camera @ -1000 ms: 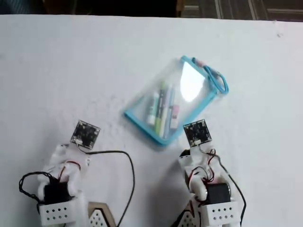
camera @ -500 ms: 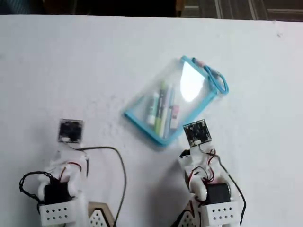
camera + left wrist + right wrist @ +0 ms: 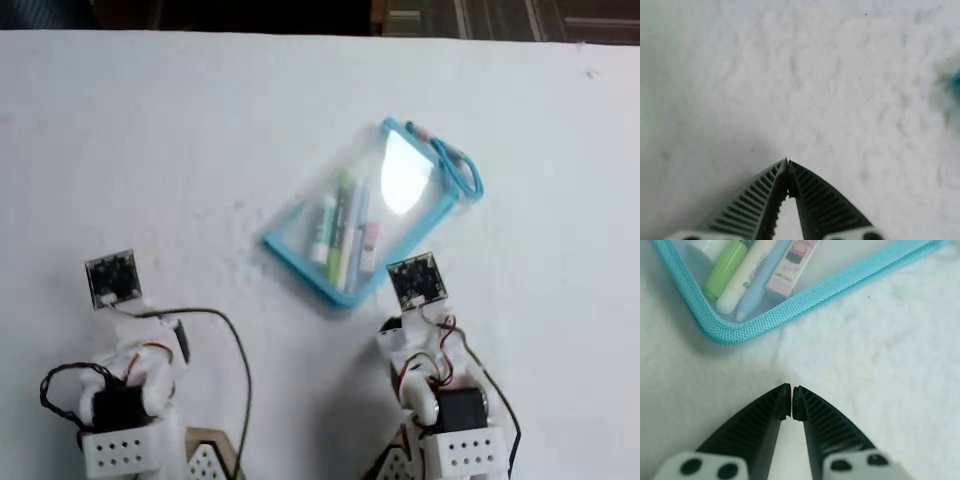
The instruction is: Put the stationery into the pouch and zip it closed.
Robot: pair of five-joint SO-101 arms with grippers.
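The see-through plastic pouch with a blue edge lies just right of the middle of the high view on the white tabletop (coloured pens sit inside). The left jaws and the right jaws are pressed together, empty.

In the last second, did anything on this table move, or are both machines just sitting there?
The left gripper swung sideways, away from the pouch, and is now shut and empty over bare table. Nothing was grabbed or let go. The pouch, the stationery inside it and the right gripper, shut near the pouch's corner, stayed where they were.
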